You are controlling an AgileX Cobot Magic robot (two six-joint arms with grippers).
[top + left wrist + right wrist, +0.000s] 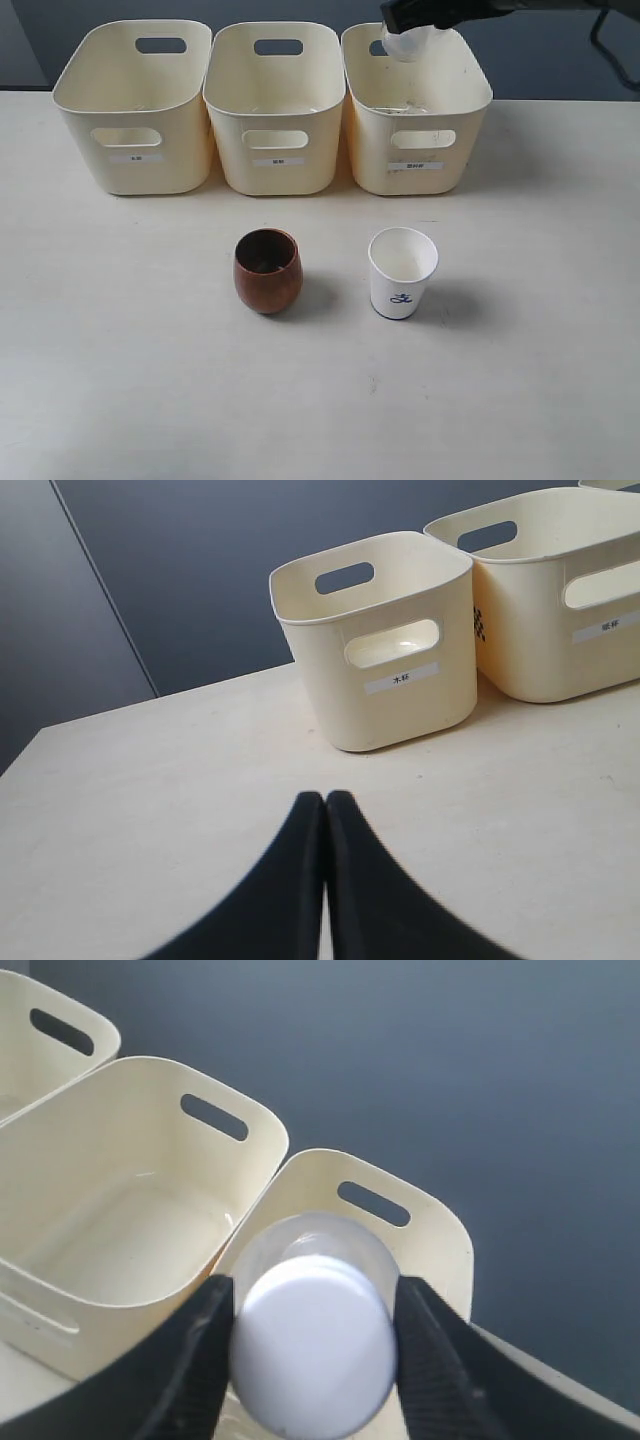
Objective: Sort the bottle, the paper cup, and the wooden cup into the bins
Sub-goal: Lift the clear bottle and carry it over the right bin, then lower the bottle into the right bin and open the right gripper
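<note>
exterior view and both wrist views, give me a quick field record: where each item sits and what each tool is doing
bottle: held in the right tool, above the right bin
right tool: shut on the bottle
left tool: shut, holding nothing
wooden cup: upright on the table, in front of the middle bin
paper cup: upright on the table, right of the wooden cup, not touching it
left bin: in a row with the other two at the back
not yet sorted: both cups
</note>
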